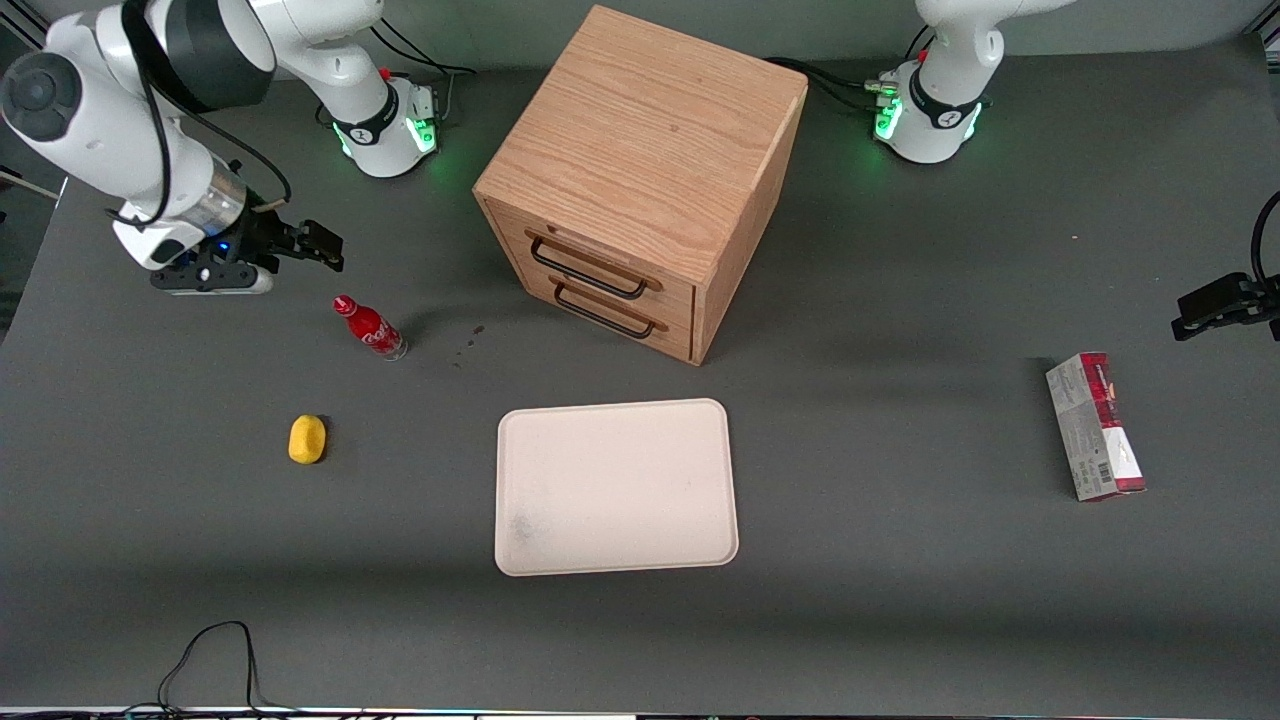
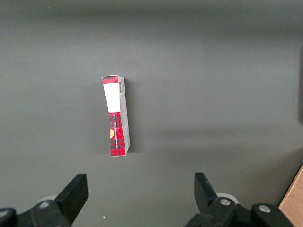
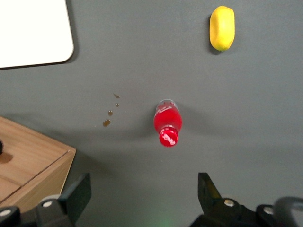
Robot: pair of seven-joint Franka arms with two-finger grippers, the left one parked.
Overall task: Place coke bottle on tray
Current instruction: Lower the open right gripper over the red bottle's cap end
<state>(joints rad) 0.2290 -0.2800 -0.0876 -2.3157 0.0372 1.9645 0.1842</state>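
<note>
The coke bottle (image 1: 369,328), small and red with a red cap and a clear base, stands upright on the grey table; it also shows in the right wrist view (image 3: 167,123). The cream-white tray (image 1: 615,486) lies flat and bare, nearer the front camera than the wooden cabinet; a corner of it shows in the right wrist view (image 3: 33,33). My gripper (image 1: 320,247) hangs above the table, farther from the front camera than the bottle, apart from it. Its fingers (image 3: 80,194) are spread wide and hold nothing.
A wooden two-drawer cabinet (image 1: 640,180) stands mid-table. A yellow lump (image 1: 307,439) lies nearer the camera than the bottle. A red-and-grey carton (image 1: 1096,427) lies toward the parked arm's end. Small dark spots (image 1: 465,345) mark the table beside the bottle.
</note>
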